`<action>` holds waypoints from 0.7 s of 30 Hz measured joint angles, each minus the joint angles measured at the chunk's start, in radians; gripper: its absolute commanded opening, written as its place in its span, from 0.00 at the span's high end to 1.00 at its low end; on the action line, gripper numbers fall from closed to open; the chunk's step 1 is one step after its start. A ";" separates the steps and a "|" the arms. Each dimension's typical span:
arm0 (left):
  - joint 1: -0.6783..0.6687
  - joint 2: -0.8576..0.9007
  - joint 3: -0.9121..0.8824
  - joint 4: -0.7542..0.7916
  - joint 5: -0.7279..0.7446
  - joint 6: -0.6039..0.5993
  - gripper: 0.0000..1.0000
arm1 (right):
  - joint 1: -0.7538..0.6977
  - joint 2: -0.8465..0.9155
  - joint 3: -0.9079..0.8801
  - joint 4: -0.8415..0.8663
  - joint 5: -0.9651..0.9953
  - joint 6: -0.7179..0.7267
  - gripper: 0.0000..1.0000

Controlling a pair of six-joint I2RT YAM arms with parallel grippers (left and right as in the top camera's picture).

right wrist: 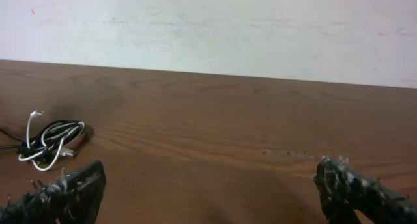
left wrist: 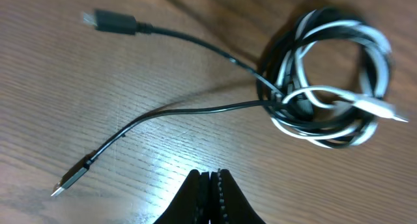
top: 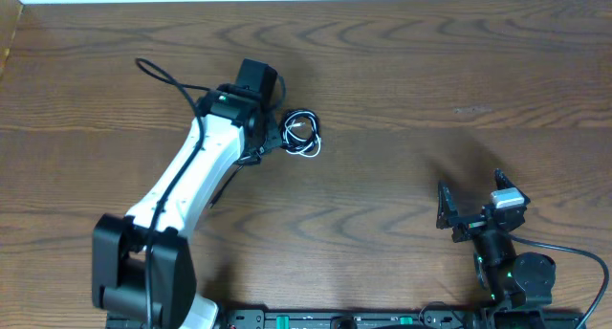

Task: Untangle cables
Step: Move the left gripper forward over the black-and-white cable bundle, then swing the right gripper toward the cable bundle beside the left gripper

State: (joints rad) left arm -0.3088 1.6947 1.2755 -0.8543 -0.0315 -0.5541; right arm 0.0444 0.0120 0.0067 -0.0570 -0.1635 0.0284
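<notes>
Note the left fingers (left wrist: 193,196) pressed together, empty, poised beside the knotted cables (left wrist: 287,103), apparently to pick a strand, while the right fingers (right wrist: 73,185) stand spread, parked well apart.

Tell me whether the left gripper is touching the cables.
Apart. In the left wrist view the left gripper is shut and empty, with bare wood between its tips and the cables.

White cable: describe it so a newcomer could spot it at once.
On the wooden table, find the coiled bundle at the left arm's tip. The white cable loops through it, the only pale cord among black cables.
</notes>
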 measured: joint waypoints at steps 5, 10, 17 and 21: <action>0.000 0.050 -0.005 0.018 0.000 0.000 0.92 | 0.000 0.000 0.000 0.000 0.000 0.000 0.01; 0.000 0.052 -0.007 0.060 -0.001 0.000 0.92 | 0.000 0.000 0.000 0.000 0.003 -0.004 0.01; 0.000 0.052 -0.007 0.047 -0.054 0.003 0.92 | 0.000 0.000 0.000 0.002 -0.007 -0.011 0.01; 0.000 0.052 -0.007 0.049 -0.065 0.008 0.92 | 0.000 0.000 0.000 0.051 -0.026 -0.004 0.01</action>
State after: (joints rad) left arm -0.3088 1.7470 1.2686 -0.8051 -0.0963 -0.5461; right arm 0.0444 0.0120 0.0067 -0.0059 -0.1898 0.0246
